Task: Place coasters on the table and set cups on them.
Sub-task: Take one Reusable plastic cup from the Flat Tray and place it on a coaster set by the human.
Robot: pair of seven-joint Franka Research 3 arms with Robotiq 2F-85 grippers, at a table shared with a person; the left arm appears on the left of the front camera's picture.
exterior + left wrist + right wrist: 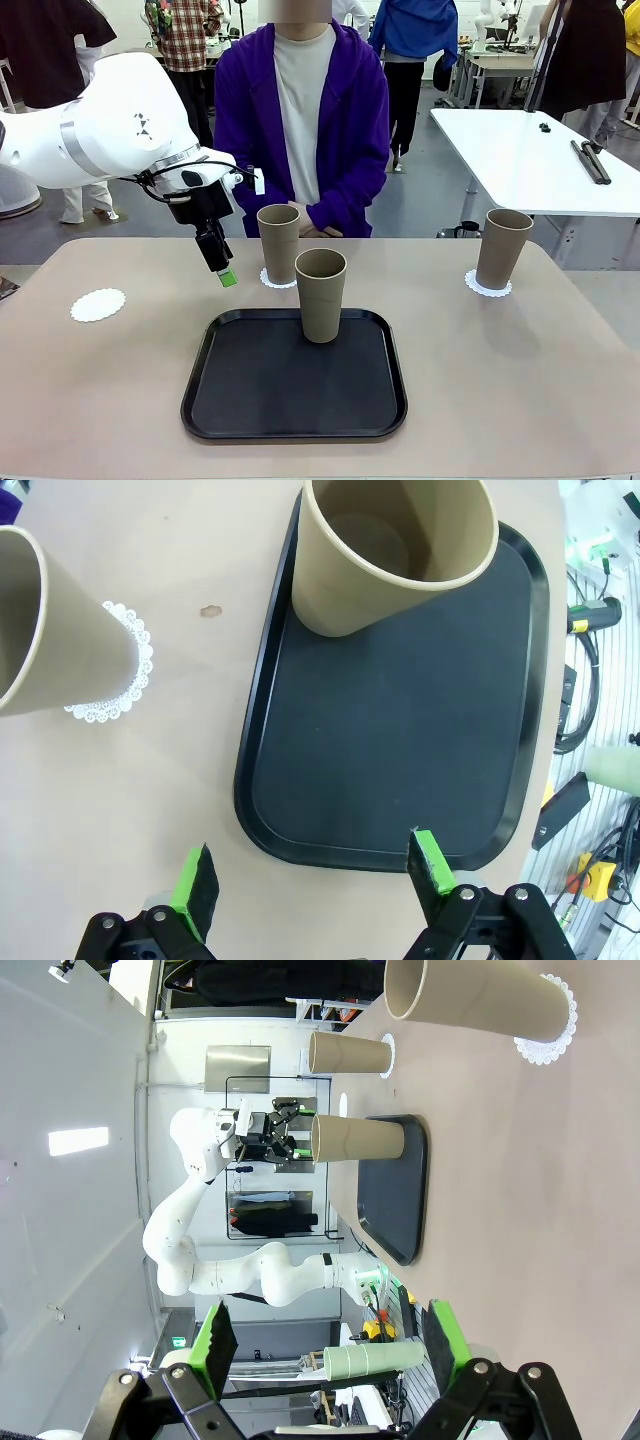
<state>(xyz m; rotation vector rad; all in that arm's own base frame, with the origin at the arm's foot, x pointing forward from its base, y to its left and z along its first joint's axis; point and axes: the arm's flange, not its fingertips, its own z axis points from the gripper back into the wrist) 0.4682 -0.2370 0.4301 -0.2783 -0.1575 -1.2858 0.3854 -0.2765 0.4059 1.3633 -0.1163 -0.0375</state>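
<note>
At the far left of the smooth beige-tan surface (520, 400) lies a thin, white, round paper doily with a scalloped lacy edge (98, 304), with nothing on it. To its right the left hand (226, 276) hangs above the surface, beside the tray's far left corner. Its green-padded fingers (195, 888) are spread wide and hold nothing.

Next, a tall, tapered, matte khaki-tan tumbler (279, 243) stands upright on a second doily (270, 279), in front of a person in a purple jacket (350, 120). Just nearer, the tray tumbler (321, 295) stands upright on the far part of a black rounded-corner tray (293, 400), with no doily under it. At the far right, a third tumbler (503, 248) sits on its own doily (487, 287). The right hand (330, 1335) is also wide open and empty, off towards that end of the surface.

The tray tumbler looks like the one left to move, and the bare doily its place. It appears empty, so it is probably light, stiff enough to pinch, yet thin-walled. Being tall on a narrow base, it should tip easily. A gentle side grip around mid-body seems safest. It should then be lowered straight down, since the flimsy doily could slide or fold.
</note>
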